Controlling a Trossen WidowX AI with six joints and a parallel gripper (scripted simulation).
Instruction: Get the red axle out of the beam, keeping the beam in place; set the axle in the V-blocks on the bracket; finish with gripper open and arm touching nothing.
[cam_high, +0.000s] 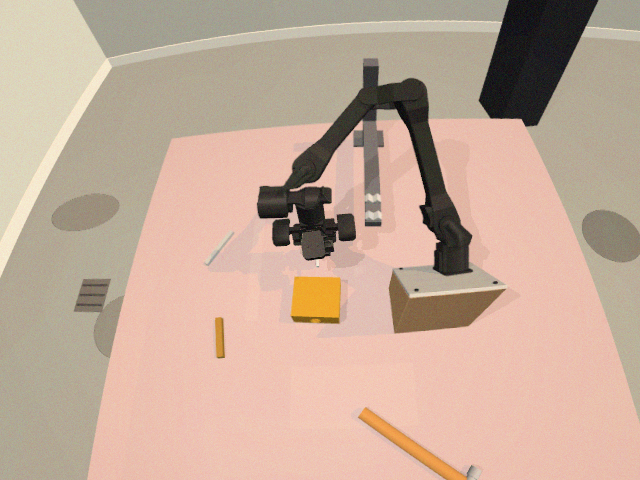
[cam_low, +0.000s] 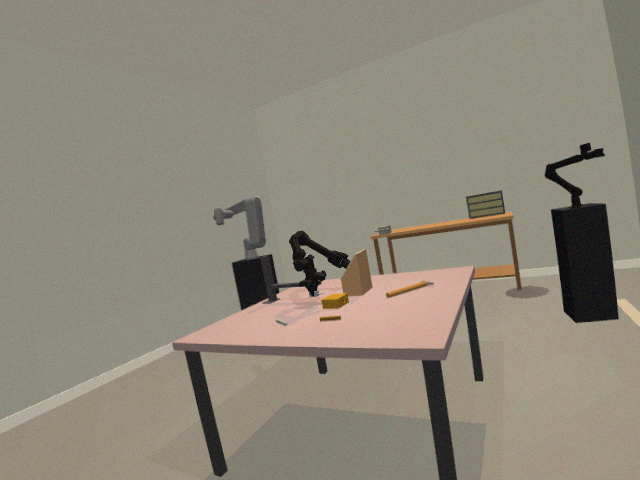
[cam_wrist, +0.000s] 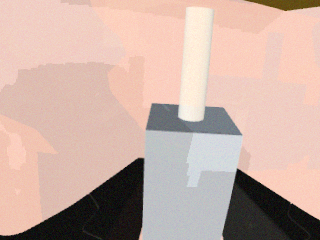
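Gripper (cam_high: 316, 257) (cam_low: 313, 292) (cam_wrist: 182, 171) pinching a pale grey block (cam_low: 315, 294) (cam_wrist: 187, 175), fingers closed on its sides; a cream pin (cam_high: 317, 263) (cam_wrist: 196, 65) projects from the block's end. Yellow block (cam_high: 316, 297) (cam_low: 334, 300) (taken here for the beam) sits on the pink table (cam_high: 206, 413) (cam_low: 310, 338), near the gripper and apart from it in the top view; a round feature shows on its side face. Red axle: cannot make it out in any view, so its exact place stays unrecorded. Dark bracket (cam_high: 371, 165) (cam_low: 287, 285) runs beside the gripper, its two white V-blocks (cam_high: 372, 197) near one end, grooves showing, nothing lying in them. Elsewhere on the tabletop: a slim pale strip (cam_high: 219, 248) (cam_low: 281, 322) lying aslant, a short ochre bar (cam_high: 219, 337) (cam_low: 330, 318) nearer the yellow block's level, and a long orange rod (cam_high: 408, 443) (cam_low: 407, 288) with a grey end piece (hammer-like, at a glance). Arm stands on a brown pedestal (cam_high: 439, 312) (cam_low: 361, 276) with a pale top plate, well apart from the bracket's V-block end.
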